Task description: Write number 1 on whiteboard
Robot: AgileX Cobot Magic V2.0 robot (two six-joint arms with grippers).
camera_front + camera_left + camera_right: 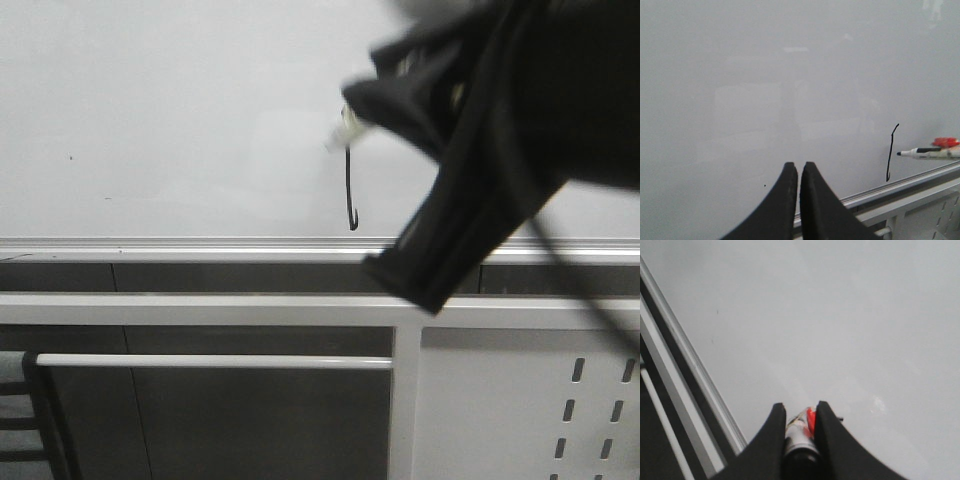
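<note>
Both grippers have matte black, tapered fingers (790, 200)

Glossy whiteboard (160, 120), thin black number 1 (350, 190), seemingly finished

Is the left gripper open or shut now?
Shut. In the left wrist view the two black fingers of the left gripper press together, nothing between them, facing the whiteboard.

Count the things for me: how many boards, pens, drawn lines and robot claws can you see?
Whiteboard: 1
Marker pen: 1
Number 1 stroke: 1
Grippers: 2, the left gripper and the right gripper
Total: 5
</note>
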